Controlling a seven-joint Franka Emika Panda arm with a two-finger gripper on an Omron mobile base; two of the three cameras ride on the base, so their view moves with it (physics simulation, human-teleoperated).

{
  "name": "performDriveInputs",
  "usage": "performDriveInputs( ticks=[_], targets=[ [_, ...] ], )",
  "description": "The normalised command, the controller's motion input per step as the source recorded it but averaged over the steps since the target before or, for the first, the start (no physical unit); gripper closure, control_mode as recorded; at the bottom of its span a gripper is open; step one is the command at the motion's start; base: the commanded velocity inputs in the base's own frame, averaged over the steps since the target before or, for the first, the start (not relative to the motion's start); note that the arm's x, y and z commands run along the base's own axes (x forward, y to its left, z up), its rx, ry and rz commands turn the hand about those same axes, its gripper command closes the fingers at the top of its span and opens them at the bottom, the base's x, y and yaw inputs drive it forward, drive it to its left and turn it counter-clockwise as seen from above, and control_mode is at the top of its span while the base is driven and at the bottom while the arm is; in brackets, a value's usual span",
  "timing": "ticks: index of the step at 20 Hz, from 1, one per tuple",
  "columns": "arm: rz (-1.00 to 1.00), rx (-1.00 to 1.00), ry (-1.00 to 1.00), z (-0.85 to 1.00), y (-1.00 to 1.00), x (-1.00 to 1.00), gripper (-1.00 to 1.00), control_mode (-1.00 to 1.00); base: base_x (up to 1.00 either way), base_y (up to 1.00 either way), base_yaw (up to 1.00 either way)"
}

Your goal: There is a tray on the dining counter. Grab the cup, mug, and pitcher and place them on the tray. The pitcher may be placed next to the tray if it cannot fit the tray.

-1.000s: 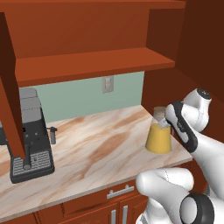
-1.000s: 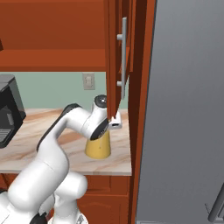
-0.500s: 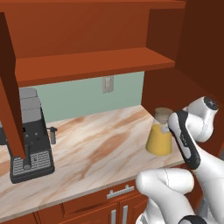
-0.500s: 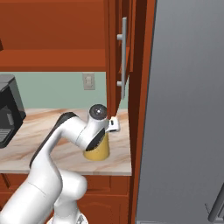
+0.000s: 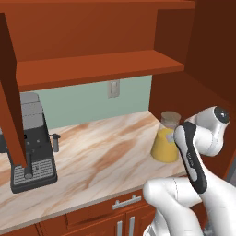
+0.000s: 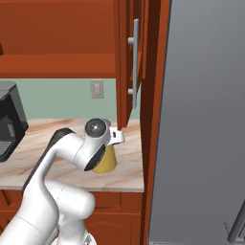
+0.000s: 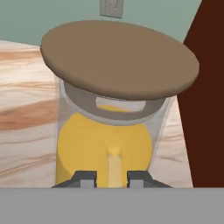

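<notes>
The pitcher (image 7: 109, 144) has clear, smooth glass walls over opaque orange-yellow liquid, and its round tan lid (image 7: 120, 57) looks matt. The counter (image 5: 106, 156) under it is polished beige-and-brown marble (veined, faintly glossy). The cabinets (image 5: 92, 69) are smooth reddish-brown wood. The coffee machine (image 5: 30, 143) at the far left looks like dark matt plastic with grey panels.

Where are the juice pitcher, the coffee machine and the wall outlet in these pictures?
pitcher (image 7: 105, 148): hand view, on its orange-filled glass body.
coffee machine (image 5: 32, 138): left base view, on its dark front.
wall outlet (image 6: 97, 89): right base view, on the plate's middle.
</notes>
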Motion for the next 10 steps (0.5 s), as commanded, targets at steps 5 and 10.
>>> performDriveInputs(
  ticks=[5, 10],
  targets=[
    [0.00, -0.01, -0.09, 0.29, 0.16, -0.04, 1.00, -1.00, 0.00, 0.00, 0.00],
    [-0.02, 0.00, -0.06, 0.44, 0.11, -0.03, 1.00, -1.00, 0.00, 0.00, 0.00]
  ],
)
